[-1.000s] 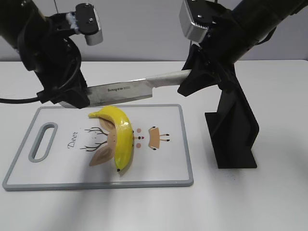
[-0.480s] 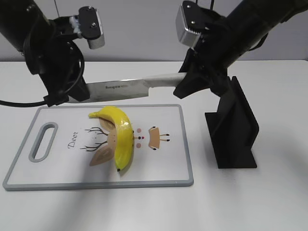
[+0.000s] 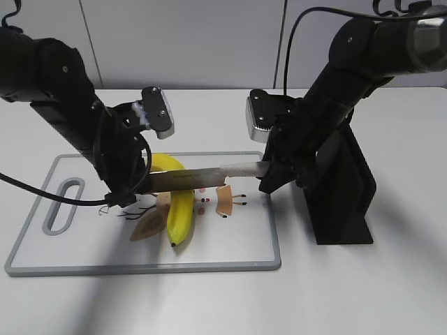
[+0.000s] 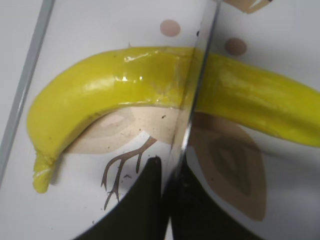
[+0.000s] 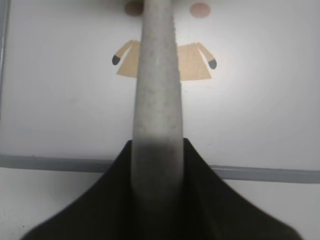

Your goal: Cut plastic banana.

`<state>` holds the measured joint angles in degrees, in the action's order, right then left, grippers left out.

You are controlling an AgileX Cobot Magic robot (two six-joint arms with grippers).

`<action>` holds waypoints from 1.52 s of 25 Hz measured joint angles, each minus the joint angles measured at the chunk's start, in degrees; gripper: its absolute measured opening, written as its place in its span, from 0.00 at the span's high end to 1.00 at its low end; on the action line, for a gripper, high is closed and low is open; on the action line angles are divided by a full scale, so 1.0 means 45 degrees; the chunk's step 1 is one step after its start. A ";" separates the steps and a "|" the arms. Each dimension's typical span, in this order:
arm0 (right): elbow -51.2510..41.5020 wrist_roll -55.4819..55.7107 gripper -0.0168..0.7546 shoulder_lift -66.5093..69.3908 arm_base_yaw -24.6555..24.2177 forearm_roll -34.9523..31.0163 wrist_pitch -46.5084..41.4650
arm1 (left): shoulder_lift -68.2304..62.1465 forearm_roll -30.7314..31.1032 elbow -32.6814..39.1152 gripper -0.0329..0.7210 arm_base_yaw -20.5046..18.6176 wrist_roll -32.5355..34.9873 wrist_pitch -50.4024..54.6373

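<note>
Knife [image 3: 183, 181]: blade laid across plastic banana [image 3: 179, 216] on cutting board [image 3: 230, 241]. Right tool [image 3: 269, 174] clenched on handle; left tool [image 3: 126, 195] clamped on blade tip.

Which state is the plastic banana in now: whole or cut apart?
Cannot tell. The knife crosses the plastic banana mid-length on the cutting board, hiding any gap.

One plastic banana [image 3: 179, 209] is counted, and one knife [image 3: 202, 179]. One cutting board [image 3: 237, 241] is seen on the one bench [image 3: 363, 293], and one black stand [image 3: 342, 202] beside it. Two arms are counted, each ending in one hand: a left hand [image 3: 129, 192] and a right hand [image 3: 272, 174].
</note>
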<state>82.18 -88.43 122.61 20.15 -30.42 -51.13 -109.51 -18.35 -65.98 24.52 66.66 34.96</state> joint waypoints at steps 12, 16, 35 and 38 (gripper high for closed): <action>0.0063 0.0187 0.76 -0.0237 0.0029 0.0193 -0.0050 | 0.0436 0.0309 0.0106 0.93 0.0051 0.0003 -0.0068; 0.0037 0.0325 0.76 -0.1389 0.0063 0.0173 -0.0449 | 0.1835 0.0530 0.0182 0.93 0.0061 -0.0006 0.0353; 0.0014 0.0561 0.76 -0.4253 0.0054 0.0274 -0.1091 | 0.5087 0.0227 0.0209 0.56 0.0015 -0.0252 0.0823; -0.0027 0.0651 0.76 -0.4242 0.0012 0.0532 -0.1170 | 0.5097 0.0227 0.0209 0.18 -0.0032 -0.0343 0.0695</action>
<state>82.06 -85.49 103.53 20.21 -28.03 -56.39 -86.58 -17.33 -65.04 24.37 65.12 38.09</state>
